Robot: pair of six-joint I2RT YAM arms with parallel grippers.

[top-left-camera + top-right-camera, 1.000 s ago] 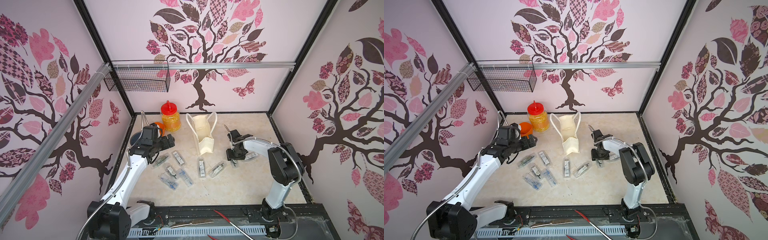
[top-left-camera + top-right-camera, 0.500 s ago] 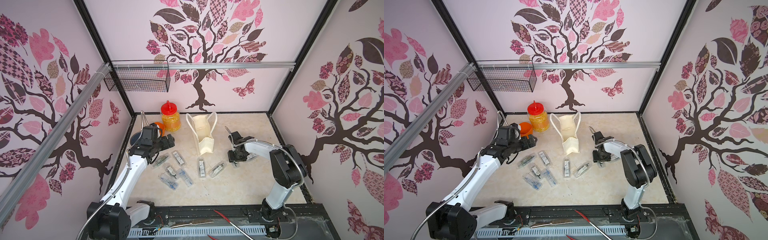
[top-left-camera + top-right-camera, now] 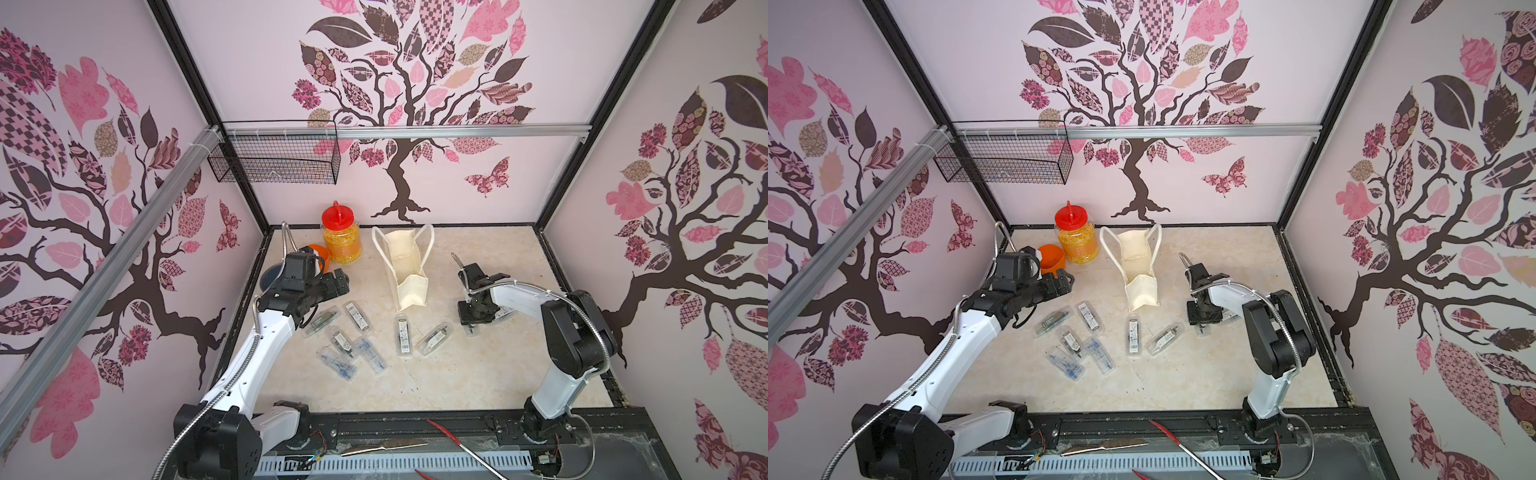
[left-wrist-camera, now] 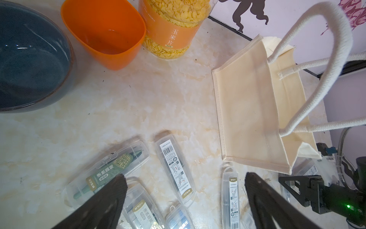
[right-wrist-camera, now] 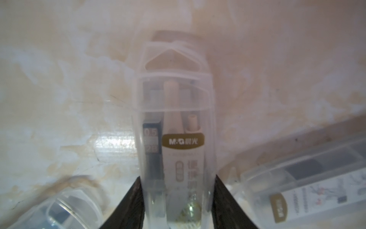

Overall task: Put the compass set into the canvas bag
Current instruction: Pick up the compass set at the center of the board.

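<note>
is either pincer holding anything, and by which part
Right pincer: shut on a clear compass set case, across its long sides, away from the hang-tab end. Left pincer: open, empty.

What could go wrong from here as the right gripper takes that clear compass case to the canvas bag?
1. The right gripper pinches the clear plastic compass case near one end, so it may pivot or slip on lifting.
2. A neighbouring case lies close beside the gripper and could get dragged.
3. The canvas bag is soft with a narrow mouth under upright handles, and the open left gripper is not steadying it; the case might snag or tip it.
</note>
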